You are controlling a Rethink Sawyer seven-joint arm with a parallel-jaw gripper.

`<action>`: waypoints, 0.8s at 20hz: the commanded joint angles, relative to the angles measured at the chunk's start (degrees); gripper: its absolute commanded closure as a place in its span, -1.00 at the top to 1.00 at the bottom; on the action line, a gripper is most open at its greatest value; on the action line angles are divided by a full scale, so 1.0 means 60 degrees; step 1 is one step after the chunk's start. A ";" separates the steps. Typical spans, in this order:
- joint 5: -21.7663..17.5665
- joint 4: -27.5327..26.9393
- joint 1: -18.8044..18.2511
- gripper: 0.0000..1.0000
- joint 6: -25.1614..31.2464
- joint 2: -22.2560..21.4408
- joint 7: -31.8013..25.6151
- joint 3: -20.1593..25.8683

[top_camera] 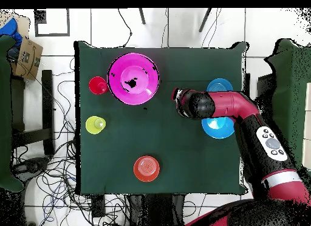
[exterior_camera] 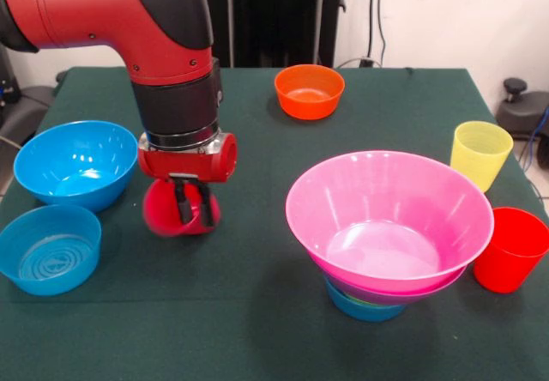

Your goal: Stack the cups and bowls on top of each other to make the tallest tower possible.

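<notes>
Your arm [exterior_camera: 129, 21] bends down from the top left in the front view. Its gripper [exterior_camera: 193, 212] points straight down, and the two black fingers [exterior_camera: 183, 205] pinch a red cup [exterior_camera: 176, 209]. The cup looks blurry, so you can't tell if it touches the table [exterior_camera: 249, 295].

At 9 o'clock from the gripper sits a big blue bowl [exterior_camera: 75, 162]. A flatter blue bowl [exterior_camera: 49, 248] sits just beside it at 7 o'clock. Both look empty.

At 3 o'clock stands the tower [exterior_camera: 388, 226]. Its big pink bowl [exterior_camera: 389, 214] rests on a small blue bowl [exterior_camera: 364, 305]. A thin green and purple edge peeks out between them, but most of it is hidden. The pink bowl looks empty.

A second red cup [exterior_camera: 511, 249] stands just beside the tower at 3 o'clock. A yellow cup [exterior_camera: 480, 154] stands at 1 o'clock from the tower. An orange bowl [exterior_camera: 309, 91] sits alone at 12 o'clock, at the far edge.

From above, the arm hides part of both blue bowls.
</notes>
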 commanded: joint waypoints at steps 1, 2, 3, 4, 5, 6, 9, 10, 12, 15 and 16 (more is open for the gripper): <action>-0.0574 0.0401 -0.0100 -1.00 0.0598 -0.0314 -0.2175 -0.0245; -0.0453 0.0434 -0.0097 -1.00 0.0860 -0.0312 -0.2236 -0.0228; -0.0452 0.0513 -0.0058 -1.00 0.0912 -0.0423 -0.2222 -0.0240; -0.0503 0.0518 0.0028 -1.00 0.0718 -0.0502 -0.1981 -0.0282; -0.0482 0.0563 0.0031 -1.00 0.0750 -0.0572 -0.1961 -0.0284; -0.0457 0.0669 0.0021 -1.00 0.0753 -0.0615 -0.1925 -0.0284; -0.0373 0.0844 -0.0021 -1.00 0.0860 -0.0732 -0.1984 -0.0218; -0.0344 0.0932 -0.0026 -1.00 0.0862 -0.0803 -0.1944 -0.0214; -0.0299 0.1058 -0.0016 -1.00 0.0881 -0.0949 -0.1873 -0.0205; -0.0153 0.1171 -0.0044 -1.00 0.1030 -0.1120 -0.1905 -0.0106; -0.0072 0.1231 -0.0065 -1.00 0.1073 -0.1203 -0.1878 -0.0066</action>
